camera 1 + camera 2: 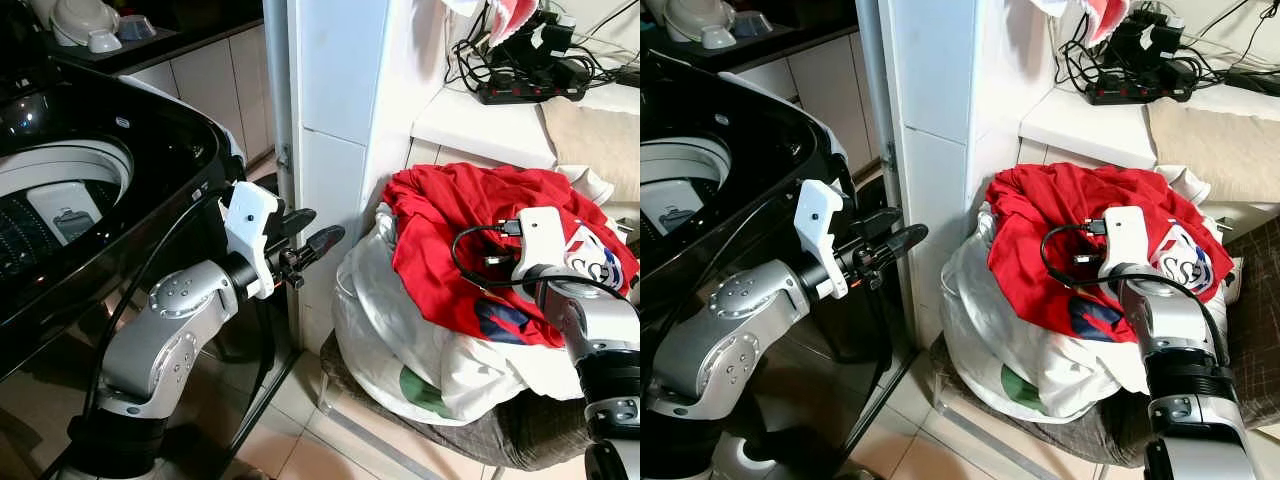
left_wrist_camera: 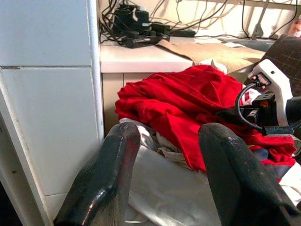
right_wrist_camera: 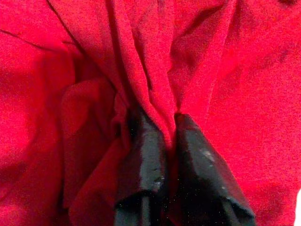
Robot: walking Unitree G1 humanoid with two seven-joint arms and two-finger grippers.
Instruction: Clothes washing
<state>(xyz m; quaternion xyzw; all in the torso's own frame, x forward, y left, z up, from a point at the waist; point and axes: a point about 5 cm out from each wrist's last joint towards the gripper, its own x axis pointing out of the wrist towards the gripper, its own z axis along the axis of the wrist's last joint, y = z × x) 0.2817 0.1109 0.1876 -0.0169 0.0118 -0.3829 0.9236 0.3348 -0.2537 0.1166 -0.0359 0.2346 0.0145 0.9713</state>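
Observation:
A red garment lies crumpled on top of a pile of clothes in a white bag on a low seat. My right gripper is pushed into it, and its black fingers are shut on a raised fold of the red cloth. The right arm's white wrist housing sits over the pile. My left gripper hangs open with nothing in it, between the washing machine and the pile, and it points at the clothes. The top-loading washer stands at left, and its drum is uncovered.
A white tiled pillar stands between washer and pile, close behind my left gripper. A white ledge behind the pile carries a power strip with tangled cables and a beige cloth. Bowls sit on a counter behind the washer.

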